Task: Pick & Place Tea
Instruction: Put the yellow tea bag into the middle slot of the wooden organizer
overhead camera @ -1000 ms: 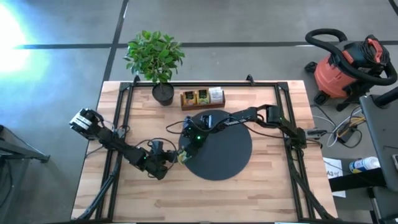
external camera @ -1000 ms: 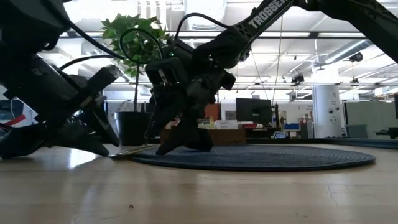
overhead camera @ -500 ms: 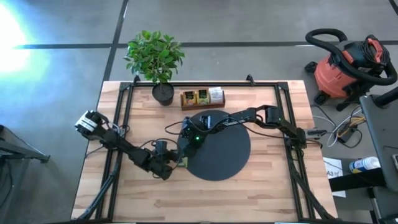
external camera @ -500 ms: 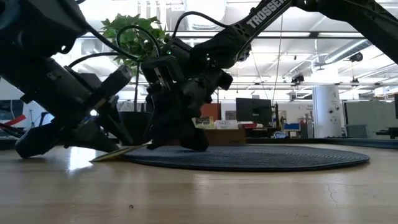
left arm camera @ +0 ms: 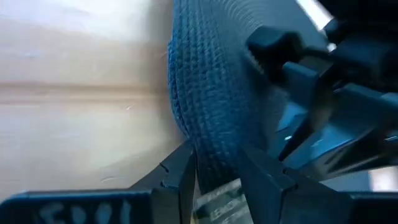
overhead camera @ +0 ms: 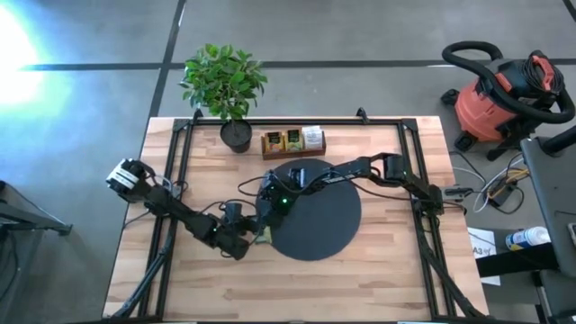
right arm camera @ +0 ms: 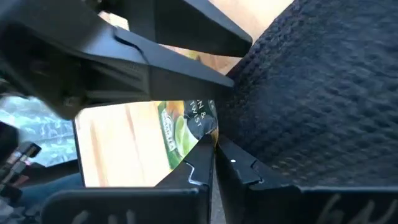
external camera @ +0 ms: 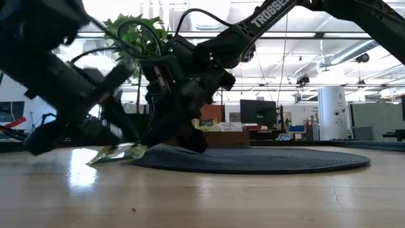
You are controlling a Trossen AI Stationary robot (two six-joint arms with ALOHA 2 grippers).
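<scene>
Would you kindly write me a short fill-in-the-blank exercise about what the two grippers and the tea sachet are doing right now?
1. Both grippers meet at the ____ edge of the black disc, seen from above.
2. The right gripper has its fingers ____ on the sachet's edge.
3. The sachet between the arms is mostly ____ in colour.
4. The wooden tray sits between the disc and the table's ____ edge.

Missing words: left; shut; green; far
</scene>
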